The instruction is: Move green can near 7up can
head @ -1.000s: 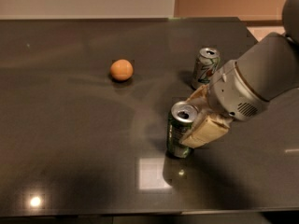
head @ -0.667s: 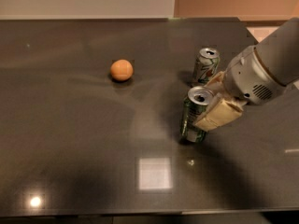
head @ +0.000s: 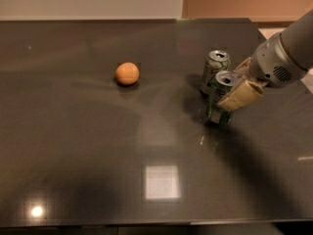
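Beside 7up can (head: 215, 68), shiny green can (head: 218, 110), seemingly upright, hand (head: 231, 88) clasping it

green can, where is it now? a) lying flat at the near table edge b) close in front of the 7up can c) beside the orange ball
b: the green can stands upright close in front of the 7up can, with the gripper shut on it from the right.

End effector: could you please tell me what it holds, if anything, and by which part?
The end effector grips the green can by its upper side, beside the 7up can.
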Motion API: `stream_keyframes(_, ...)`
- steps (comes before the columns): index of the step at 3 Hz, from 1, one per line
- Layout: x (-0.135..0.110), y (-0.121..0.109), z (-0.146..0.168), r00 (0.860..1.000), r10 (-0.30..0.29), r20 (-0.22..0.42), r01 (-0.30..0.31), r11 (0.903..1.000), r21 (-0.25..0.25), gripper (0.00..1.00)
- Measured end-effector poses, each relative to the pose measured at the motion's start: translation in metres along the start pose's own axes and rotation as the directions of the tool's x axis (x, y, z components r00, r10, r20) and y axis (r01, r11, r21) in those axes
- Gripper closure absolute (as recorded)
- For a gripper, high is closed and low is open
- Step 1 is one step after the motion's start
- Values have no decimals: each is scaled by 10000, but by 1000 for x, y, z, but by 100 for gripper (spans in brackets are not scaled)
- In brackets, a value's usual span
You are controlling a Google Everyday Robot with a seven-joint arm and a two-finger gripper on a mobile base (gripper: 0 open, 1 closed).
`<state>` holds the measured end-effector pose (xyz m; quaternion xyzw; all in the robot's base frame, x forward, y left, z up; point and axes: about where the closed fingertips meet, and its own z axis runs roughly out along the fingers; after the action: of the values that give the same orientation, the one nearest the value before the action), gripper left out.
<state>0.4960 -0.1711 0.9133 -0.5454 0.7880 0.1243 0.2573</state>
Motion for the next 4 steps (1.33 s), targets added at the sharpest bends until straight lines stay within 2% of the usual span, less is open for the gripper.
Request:
stream_keyframes(1,15,-26,3,9987,503,-47,-501,9982,343,100)
stream_keyframes(2,29,-41,4,9963,859,-13,-857,9952,461,81)
stream_keyframes(4,41,-59,4,9927,1185,241,-1194,9920,413,35)
